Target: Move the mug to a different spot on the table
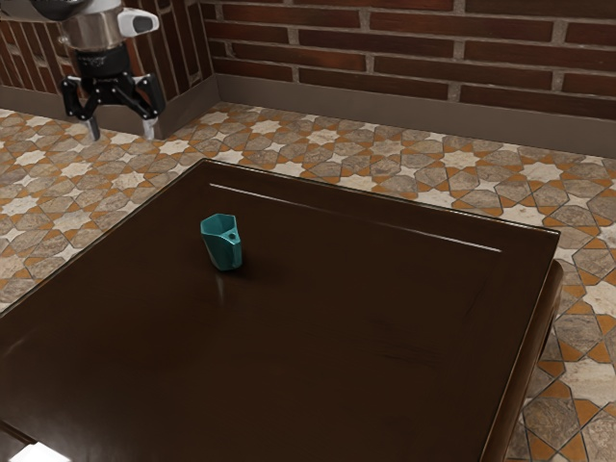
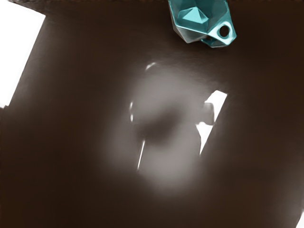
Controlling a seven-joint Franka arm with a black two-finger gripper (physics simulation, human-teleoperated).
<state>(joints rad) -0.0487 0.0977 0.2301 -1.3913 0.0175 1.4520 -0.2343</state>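
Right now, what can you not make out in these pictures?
- Mug: far side hidden by its own body, exterior view; cut off by the frame edge, wrist view.
- Arm above the gripper: cut off by the exterior view's upper edge.
- Pale patch on the table: blurred in the wrist view.

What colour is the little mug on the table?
The mug is teal, a blue-green. It shows best in the exterior view, standing on the dark brown table.

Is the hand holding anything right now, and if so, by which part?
Nothing is held. The hand hangs open in the air, well apart from the teal mug standing on the table.
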